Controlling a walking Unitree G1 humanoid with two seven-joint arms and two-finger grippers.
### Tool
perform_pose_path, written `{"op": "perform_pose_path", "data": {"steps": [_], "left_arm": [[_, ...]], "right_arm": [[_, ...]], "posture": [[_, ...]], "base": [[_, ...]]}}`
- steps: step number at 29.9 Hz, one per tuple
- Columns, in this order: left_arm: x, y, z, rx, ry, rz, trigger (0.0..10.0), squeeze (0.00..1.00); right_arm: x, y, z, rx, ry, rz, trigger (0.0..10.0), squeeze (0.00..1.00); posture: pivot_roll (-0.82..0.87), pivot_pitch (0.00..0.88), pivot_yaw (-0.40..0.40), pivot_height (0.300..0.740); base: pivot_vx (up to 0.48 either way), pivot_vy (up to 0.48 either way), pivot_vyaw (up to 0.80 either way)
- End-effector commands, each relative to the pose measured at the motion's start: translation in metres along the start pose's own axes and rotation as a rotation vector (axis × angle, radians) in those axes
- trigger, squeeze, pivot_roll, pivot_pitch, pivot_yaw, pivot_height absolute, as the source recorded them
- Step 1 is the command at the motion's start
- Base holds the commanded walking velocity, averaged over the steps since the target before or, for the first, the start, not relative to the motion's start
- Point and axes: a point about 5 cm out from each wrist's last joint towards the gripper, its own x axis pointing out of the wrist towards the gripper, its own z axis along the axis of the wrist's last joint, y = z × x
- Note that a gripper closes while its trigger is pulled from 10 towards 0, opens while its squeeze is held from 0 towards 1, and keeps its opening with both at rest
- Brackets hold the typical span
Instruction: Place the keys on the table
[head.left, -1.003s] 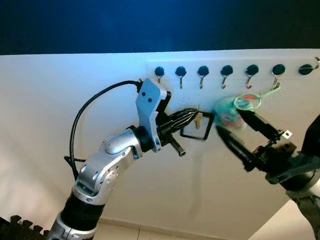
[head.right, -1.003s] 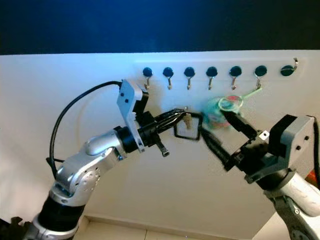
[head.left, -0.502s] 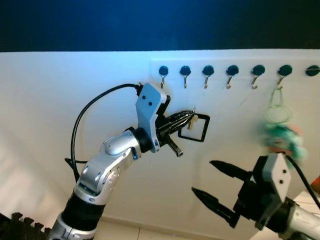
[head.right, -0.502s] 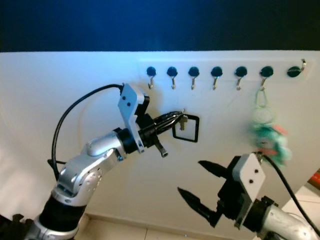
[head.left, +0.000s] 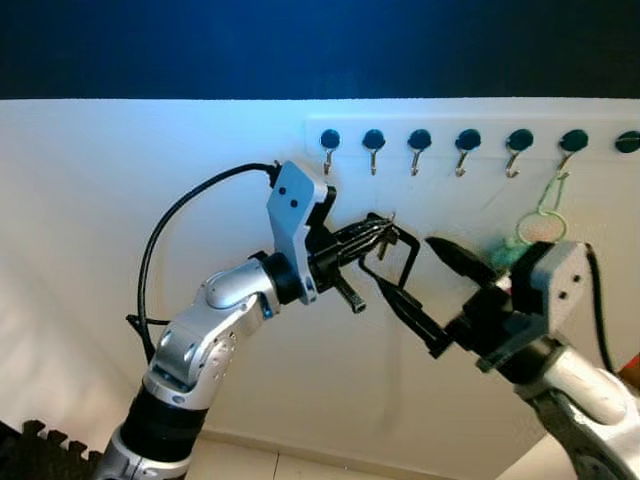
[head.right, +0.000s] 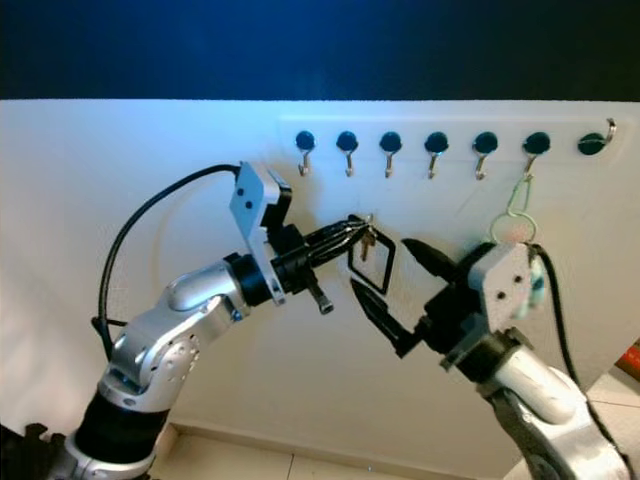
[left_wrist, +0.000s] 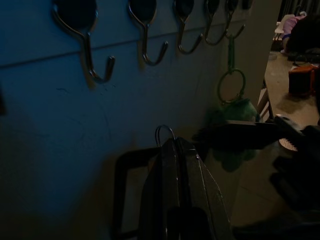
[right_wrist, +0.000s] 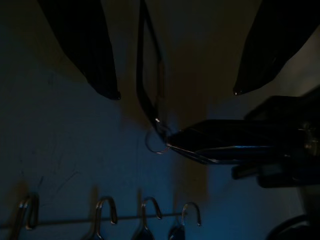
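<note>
Keys (head.left: 388, 232) hang pinched in the closed left gripper (head.left: 378, 232), raised against the wall just below the left end of the hook rail (head.left: 470, 140); a black square loop (head.left: 392, 262) dangles from them. Right gripper (head.left: 418, 290) stands just beside, its fingers spread wide on either side of that loop, touching nothing. Green keychain (head.left: 540, 222) hangs on a hook near the rail's right end. Judgement: the step in hand looks like a handover or a steadying of the keys. No table is in sight, and the next move calls for closing the right gripper on the loop.
</note>
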Motion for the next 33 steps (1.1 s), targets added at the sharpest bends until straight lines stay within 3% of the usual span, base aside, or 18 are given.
{"op": "perform_pose_path", "data": {"steps": [1,9,10,11,12,14,33], "left_arm": [[-0.004,-0.001,0.001,-0.008,0.002,-0.008,10.0,0.00],[-0.006,-0.005,0.006,-0.018,-0.016,-0.041,10.0,0.00],[-0.007,-0.005,0.006,-0.017,-0.014,-0.044,10.0,0.00],[-0.007,-0.005,0.006,-0.016,-0.011,-0.044,10.0,0.00],[-0.007,-0.005,0.006,-0.016,-0.011,-0.044,10.0,0.00],[-0.008,-0.005,0.005,-0.015,-0.007,-0.043,10.0,0.00],[-0.009,-0.005,0.003,-0.015,0.002,-0.031,10.0,0.00]], "right_arm": [[0.003,0.002,-0.004,0.003,0.000,0.002,10.0,0.00],[0.016,-0.002,-0.015,0.007,-0.011,-0.038,10.0,0.00],[0.018,-0.002,-0.015,0.010,-0.018,-0.039,8.8,0.00],[0.021,-0.002,-0.016,0.011,-0.025,-0.039,5.3,0.00],[0.021,-0.002,-0.016,0.011,-0.025,-0.039,5.3,0.00],[0.024,-0.001,-0.017,0.017,-0.037,-0.037,0.0,0.00],[0.030,0.001,-0.017,0.038,-0.081,-0.016,0.0,0.00]], "posture": [[-0.08,0.097,0.072,0.740],[-0.07,0.094,0.076,0.740],[-0.06,0.094,0.076,0.740],[-0.06,0.093,0.076,0.740],[-0.06,0.093,0.076,0.740],[-0.06,0.091,0.075,0.740],[-0.06,0.083,0.068,0.740]], "base": [[0.000,0.000,0.00],[0.000,0.000,0.00],[0.000,0.000,0.00],[0.000,0.000,0.00],[0.000,0.000,0.00],[0.000,0.000,0.00],[0.000,0.000,0.00]]}}
